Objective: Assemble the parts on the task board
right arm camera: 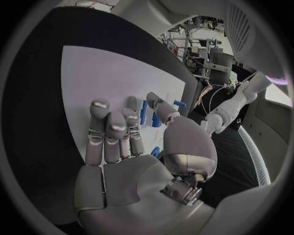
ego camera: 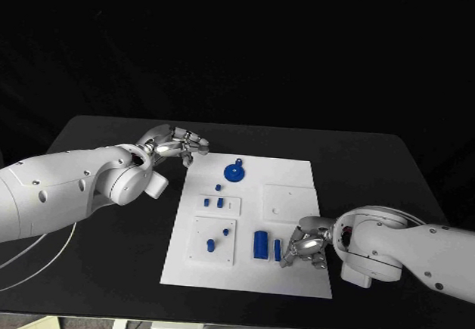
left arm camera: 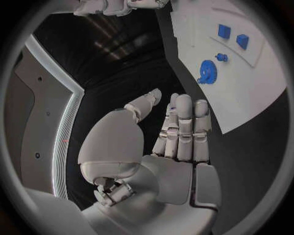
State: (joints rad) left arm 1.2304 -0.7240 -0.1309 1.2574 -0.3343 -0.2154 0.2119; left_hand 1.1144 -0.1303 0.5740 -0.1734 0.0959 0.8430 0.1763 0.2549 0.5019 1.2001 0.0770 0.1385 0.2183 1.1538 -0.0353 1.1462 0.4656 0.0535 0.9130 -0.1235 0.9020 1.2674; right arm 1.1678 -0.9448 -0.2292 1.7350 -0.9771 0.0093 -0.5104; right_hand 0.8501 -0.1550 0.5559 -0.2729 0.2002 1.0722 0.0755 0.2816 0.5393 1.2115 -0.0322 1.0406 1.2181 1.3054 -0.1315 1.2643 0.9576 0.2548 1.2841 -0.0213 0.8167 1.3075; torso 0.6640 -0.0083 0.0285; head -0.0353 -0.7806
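The right hand (ego camera: 306,250) hovers over the near right part of the task board (ego camera: 295,282), fingers loosely parted and holding nothing; in the right wrist view its fingertips (right arm camera: 116,122) reach toward the parts without clearly touching them. Just beside those fingertips, toward the board's middle, lie two elongated pieces side by side — a broad blue block (ego camera: 261,244) and a thinner blue bar (ego camera: 278,249). Both have their long axes running from the board's near edge toward its far edge, parallel to the board's long sides. The bar is the closer of the two to the right hand.

The left hand (ego camera: 177,145) rests off the board's far left corner, fingers nearly straight and close together, empty. The nearest piece to it is the round blue gear (ego camera: 235,172) on the board's far half — well apart from the block and bar.

Judged from this layout, the right hand is the better placed to take the bar, and a grasp across its short width seems called for.
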